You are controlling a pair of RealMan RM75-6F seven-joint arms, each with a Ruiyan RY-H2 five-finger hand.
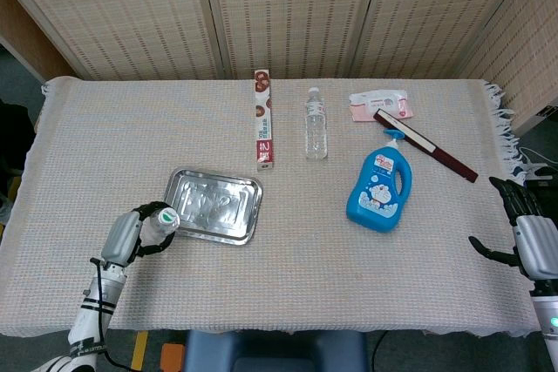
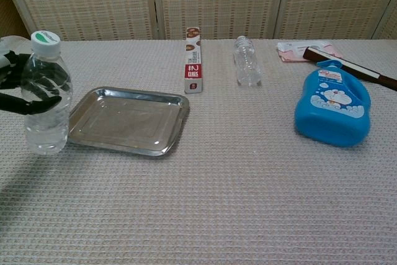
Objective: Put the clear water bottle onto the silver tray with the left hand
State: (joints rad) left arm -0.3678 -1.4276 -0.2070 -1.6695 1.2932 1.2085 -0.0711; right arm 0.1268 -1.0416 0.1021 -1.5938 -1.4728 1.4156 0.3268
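A clear water bottle (image 2: 44, 100) with a green-and-white cap (image 1: 164, 217) is upright just left of the silver tray (image 2: 127, 119), close to its left edge. My left hand (image 2: 18, 85) grips the bottle's upper body from the left, with dark fingers wrapped around it. In the head view, the left hand (image 1: 131, 234) is at the tray's (image 1: 218, 206) front-left corner. I cannot tell whether the bottle's base touches the cloth. My right hand (image 1: 523, 234) hovers at the table's right edge, fingers spread and holding nothing.
A second clear bottle (image 1: 316, 124) lies at the back centre beside a long wrap box (image 1: 263, 119). A blue detergent bottle (image 1: 380, 185) lies right of centre. A pink packet (image 1: 380, 104) and a dark stick (image 1: 427, 145) are at the back right.
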